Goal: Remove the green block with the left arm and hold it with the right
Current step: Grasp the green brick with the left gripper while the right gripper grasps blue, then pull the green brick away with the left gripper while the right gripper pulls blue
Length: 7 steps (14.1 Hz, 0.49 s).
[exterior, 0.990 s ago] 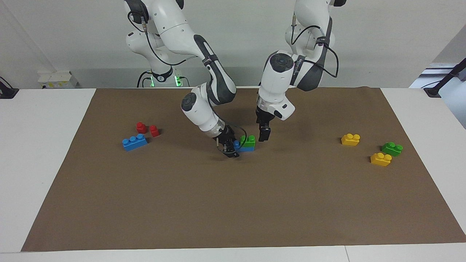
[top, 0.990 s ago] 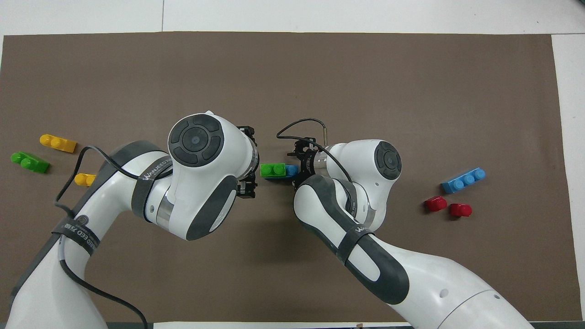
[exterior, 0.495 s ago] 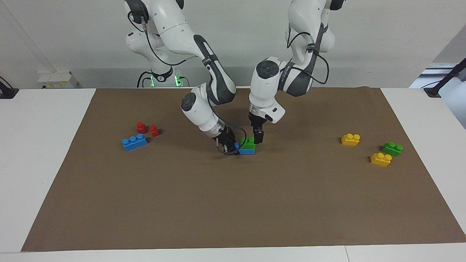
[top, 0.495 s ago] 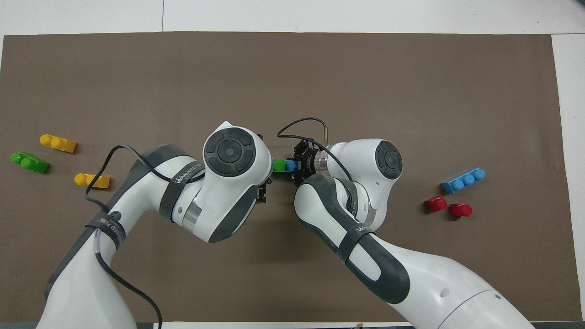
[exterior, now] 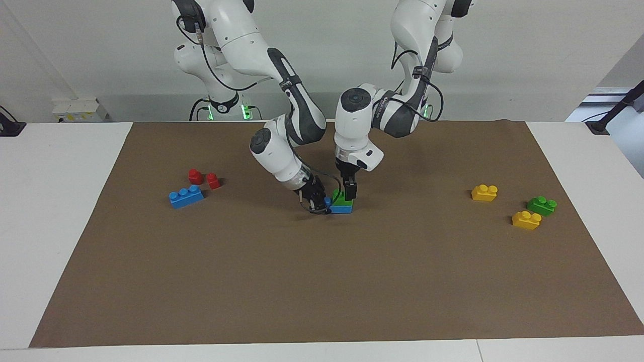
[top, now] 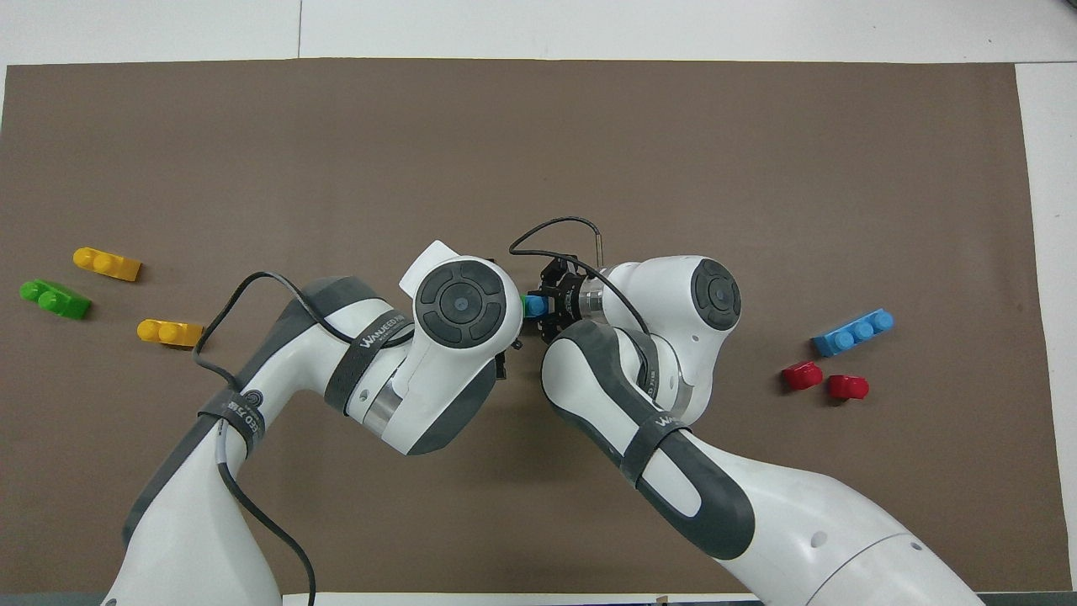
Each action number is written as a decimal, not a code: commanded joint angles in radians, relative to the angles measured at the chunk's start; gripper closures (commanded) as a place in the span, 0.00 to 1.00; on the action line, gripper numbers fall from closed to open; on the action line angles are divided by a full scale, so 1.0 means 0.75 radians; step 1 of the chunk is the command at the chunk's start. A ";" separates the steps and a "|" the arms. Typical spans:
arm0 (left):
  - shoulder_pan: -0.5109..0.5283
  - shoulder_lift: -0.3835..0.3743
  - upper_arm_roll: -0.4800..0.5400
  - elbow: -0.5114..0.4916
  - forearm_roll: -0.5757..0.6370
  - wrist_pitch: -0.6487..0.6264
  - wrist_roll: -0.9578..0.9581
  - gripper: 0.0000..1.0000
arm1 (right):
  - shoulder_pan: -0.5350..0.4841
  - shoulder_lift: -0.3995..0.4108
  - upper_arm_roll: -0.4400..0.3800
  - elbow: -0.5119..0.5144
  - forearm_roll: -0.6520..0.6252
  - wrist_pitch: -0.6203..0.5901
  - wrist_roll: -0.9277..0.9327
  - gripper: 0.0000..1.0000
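Mid-worktop, the right hand pinches the blue brick under the green block, over which the left hand hangs spread.

From overhead, the left arm's wrist hides the green block beside the blue brick.

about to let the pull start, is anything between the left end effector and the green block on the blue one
Nothing visible. The left end effector is already down over the green block, which sits on the blue block the right end effector grips.
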 commanded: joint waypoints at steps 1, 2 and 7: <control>-0.032 0.002 0.023 -0.035 0.052 0.084 -0.080 0.00 | -0.006 -0.001 0.001 -0.005 0.037 0.015 -0.051 1.00; -0.032 0.006 0.023 -0.035 0.052 0.094 -0.080 0.00 | -0.008 -0.001 0.001 -0.005 0.037 0.015 -0.051 1.00; -0.026 0.013 0.025 -0.037 0.095 0.117 -0.116 0.22 | -0.018 -0.001 0.001 -0.005 0.037 0.013 -0.053 1.00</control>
